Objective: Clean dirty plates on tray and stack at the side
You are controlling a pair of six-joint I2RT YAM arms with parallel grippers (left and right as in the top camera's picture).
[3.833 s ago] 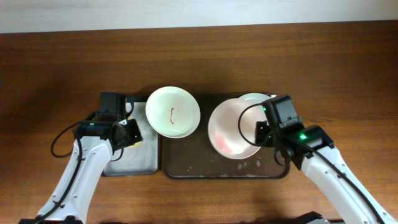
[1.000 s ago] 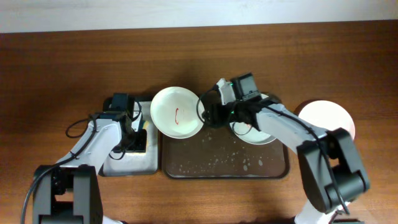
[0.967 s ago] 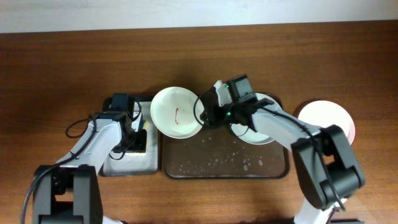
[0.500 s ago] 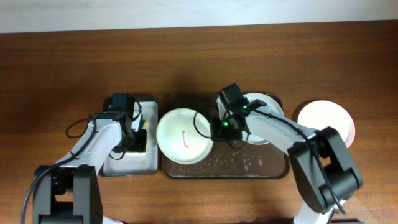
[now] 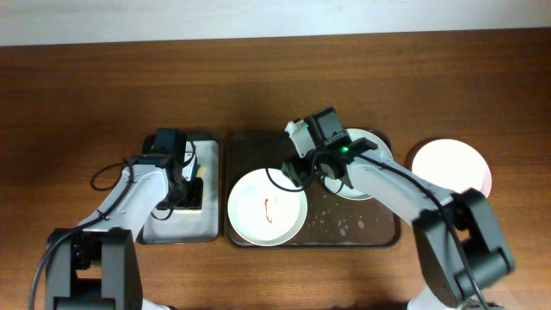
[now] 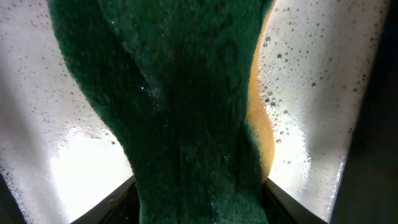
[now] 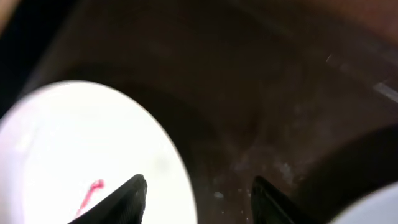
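Note:
A plate (image 5: 267, 207) with a red squiggle lies flat on the left half of the dark brown tray (image 5: 379, 231). My right gripper (image 5: 295, 171) hovers at that plate's upper right rim. In the right wrist view the gripper (image 7: 197, 183) is open with nothing between its fingers, and the plate (image 7: 93, 143) lies below the left one. A second plate (image 5: 368, 185) sits at the tray's back right, partly under my right arm. A third plate (image 5: 452, 166) rests on the table to the right of the tray. My left gripper (image 6: 199, 186) is partly open around a green and yellow sponge (image 6: 186, 93).
A smaller grey tray (image 5: 172, 228) with a wet white lining (image 6: 317, 81) sits left of the brown tray, and my left gripper (image 5: 194, 183) is around the sponge in it. Soapy droplets speckle the brown tray's floor (image 5: 344, 226).
The smeared plate has come from the tray's back left corner down flat onto its left half. My right gripper has let go of its rim. The left arm has moved down.

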